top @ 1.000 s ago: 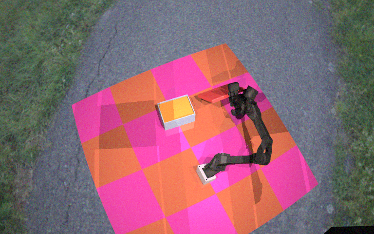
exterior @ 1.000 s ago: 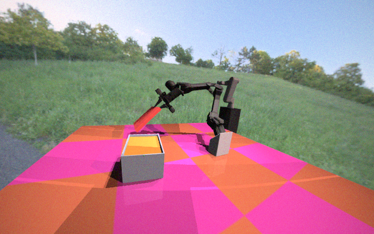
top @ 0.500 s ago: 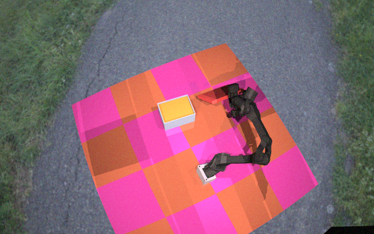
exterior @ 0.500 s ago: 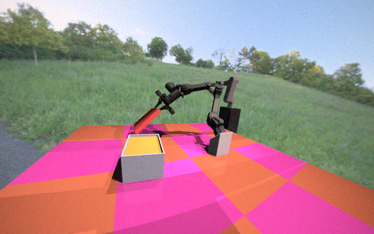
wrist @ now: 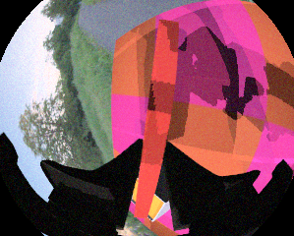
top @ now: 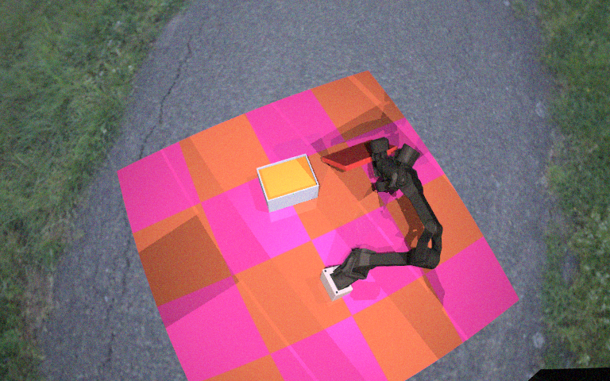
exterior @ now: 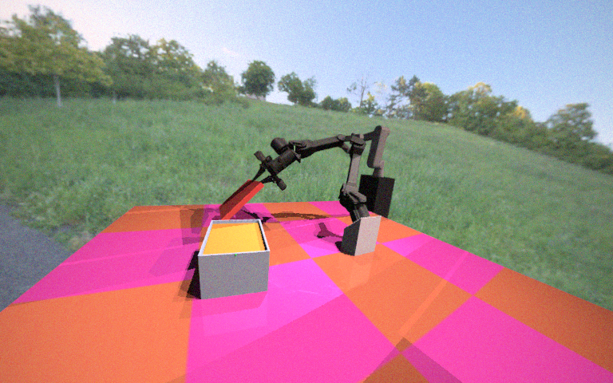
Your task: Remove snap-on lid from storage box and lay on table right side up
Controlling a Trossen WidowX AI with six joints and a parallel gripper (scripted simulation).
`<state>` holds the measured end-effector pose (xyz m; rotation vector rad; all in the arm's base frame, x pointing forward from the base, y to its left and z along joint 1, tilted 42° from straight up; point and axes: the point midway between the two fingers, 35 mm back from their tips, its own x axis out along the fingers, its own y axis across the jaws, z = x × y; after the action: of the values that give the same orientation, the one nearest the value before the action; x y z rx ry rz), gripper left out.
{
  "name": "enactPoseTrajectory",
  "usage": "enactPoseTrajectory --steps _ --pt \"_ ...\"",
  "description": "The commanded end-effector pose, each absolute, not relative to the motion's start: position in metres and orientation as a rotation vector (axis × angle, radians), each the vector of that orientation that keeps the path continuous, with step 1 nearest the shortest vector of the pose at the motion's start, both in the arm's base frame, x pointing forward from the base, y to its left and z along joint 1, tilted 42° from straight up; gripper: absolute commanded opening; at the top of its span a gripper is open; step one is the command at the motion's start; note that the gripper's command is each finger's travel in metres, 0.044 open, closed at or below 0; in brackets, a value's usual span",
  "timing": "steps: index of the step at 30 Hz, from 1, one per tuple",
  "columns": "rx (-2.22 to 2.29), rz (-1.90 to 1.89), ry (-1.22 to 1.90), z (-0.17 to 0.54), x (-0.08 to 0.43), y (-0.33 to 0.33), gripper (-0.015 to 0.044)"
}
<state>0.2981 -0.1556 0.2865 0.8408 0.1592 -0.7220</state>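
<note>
Above the table (top: 294, 325) (exterior: 300, 332) (wrist: 210, 125), the claw (top: 375, 163) (exterior: 259, 180) (wrist: 153, 145) slants downward.

Outdoors: grassy hillside, trees, cracked pavement.

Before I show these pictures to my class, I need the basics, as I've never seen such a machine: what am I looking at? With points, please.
One jointed robot arm (top: 426, 212) (exterior: 353, 166) stands on a checkered pink-and-orange table (top: 270, 306) (exterior: 419, 322). The first picture looks down from above, the second across the table, the third from the arm's wrist. The open gray storage box (top: 293, 200) (exterior: 234, 274), yellow inside, sits on the table. The end effector (top: 371, 155) (exterior: 259, 179) (wrist: 153, 145) grips the red lid (top: 346, 163) (exterior: 241, 200) (wrist: 158, 128), which is off the box and tilted.
</note>
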Motion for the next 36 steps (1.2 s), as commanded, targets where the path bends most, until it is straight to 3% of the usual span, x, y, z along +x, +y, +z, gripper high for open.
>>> enactPoseTrajectory --steps 1,36 --pt "0.840 -0.711 0.158 0.285 0.299 -0.156 0.0000" --pt "0.838 -0.712 0.157 0.265 0.299 -0.175 0.0000"
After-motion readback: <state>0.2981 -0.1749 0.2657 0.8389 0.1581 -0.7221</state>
